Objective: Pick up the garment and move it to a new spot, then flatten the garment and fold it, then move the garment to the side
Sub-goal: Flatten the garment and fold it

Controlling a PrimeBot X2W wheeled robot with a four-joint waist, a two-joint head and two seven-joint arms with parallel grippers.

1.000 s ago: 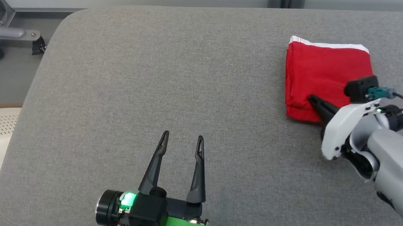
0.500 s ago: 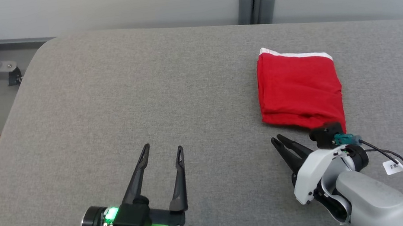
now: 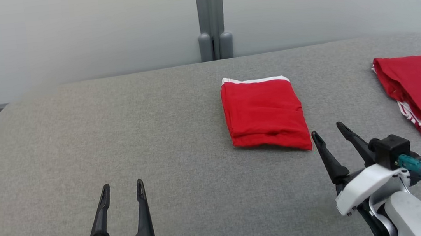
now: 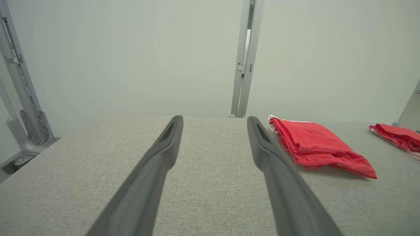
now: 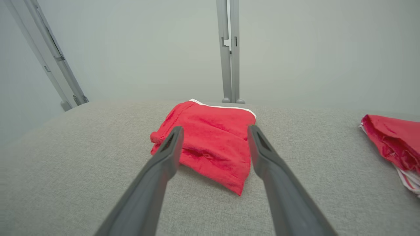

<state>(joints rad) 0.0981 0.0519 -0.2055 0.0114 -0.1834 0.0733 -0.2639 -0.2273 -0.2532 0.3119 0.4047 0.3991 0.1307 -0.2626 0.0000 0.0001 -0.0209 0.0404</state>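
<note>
Folded red garment [image 3: 264, 114] flat on the grey bench [image 3: 158, 139], both claws empty.

Right of the garment and well apart from it, a second red garment [image 3: 418, 88] with white stripes and dark lettering, also on the bench: two garments in all. Beyond the garment, against the pale wall, one grey upright post [image 3: 212, 20]. Far to its left, past the bench end, a grey metal frame [image 4: 19, 108]. Just beside the garment's near right corner, the right claw [image 3: 326, 129], fingers spread wide with nothing between them. Well to the left of the garment and nearer, the left claw [image 3: 122, 184], likewise spread and holding nothing, with bare grey bench between it and the garment. Two claws, two dark fingers each. White trim along the garment's far edge, near edge slightly rumpled.
</note>
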